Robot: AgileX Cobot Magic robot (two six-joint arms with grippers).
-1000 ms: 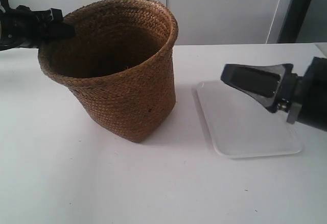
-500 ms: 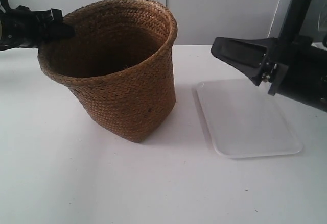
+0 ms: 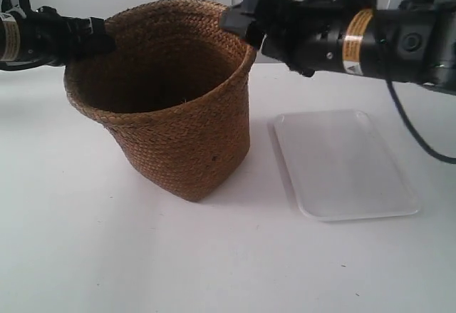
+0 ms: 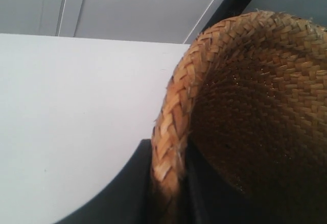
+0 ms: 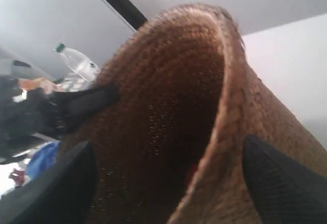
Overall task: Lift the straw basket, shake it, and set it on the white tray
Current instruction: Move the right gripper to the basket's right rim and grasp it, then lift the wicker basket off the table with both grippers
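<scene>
The basket (image 3: 178,106) stands left of centre on the bench (image 3: 85,256), tray (image 3: 342,163) near at right. Its rim is pinched by the left fingers (image 4: 125,188); the right fingers (image 5: 276,183) straddle the far rim, wide apart, gripping nothing. Likely light but pliant: hold the braided rim both sides

Straw basket (image 3: 171,113) base down on counter (image 3: 85,256). White tray (image 3: 345,160) flat on counter beside it, toward exterior view's right, not touching. Left gripper (image 4: 168,183) astride basket rim, one finger inside, one outside, pinching it. Right gripper (image 5: 166,183) astride opposite rim, fingers spread wide.
</scene>
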